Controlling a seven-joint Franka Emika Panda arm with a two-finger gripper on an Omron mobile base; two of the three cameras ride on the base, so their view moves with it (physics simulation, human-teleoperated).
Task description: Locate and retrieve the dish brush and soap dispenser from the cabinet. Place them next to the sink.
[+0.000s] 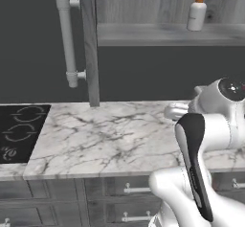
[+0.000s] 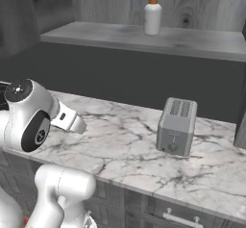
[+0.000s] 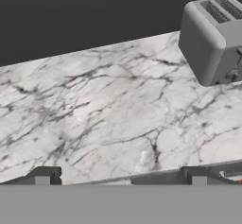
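Observation:
The soap dispenser (image 1: 196,13) (image 2: 152,14), a white bottle with an orange pump, stands upright on the grey shelf of the open cabinet (image 1: 162,34) (image 2: 120,33). The cabinet door (image 1: 89,44) stands open edge-on, and its long pale bar handle (image 1: 67,34) faces left. My gripper (image 3: 120,177) hovers low over the marble counter (image 3: 108,109), well below the shelf. It is open, with its fingertips (image 3: 45,176) wide apart and nothing between them. The dish brush and the sink are out of view.
A grey toaster (image 2: 177,126) (image 3: 215,38) stands on the counter to the right of the gripper. A black stovetop (image 1: 19,130) lies at the counter's left end. Grey drawers (image 1: 129,190) run under the counter edge.

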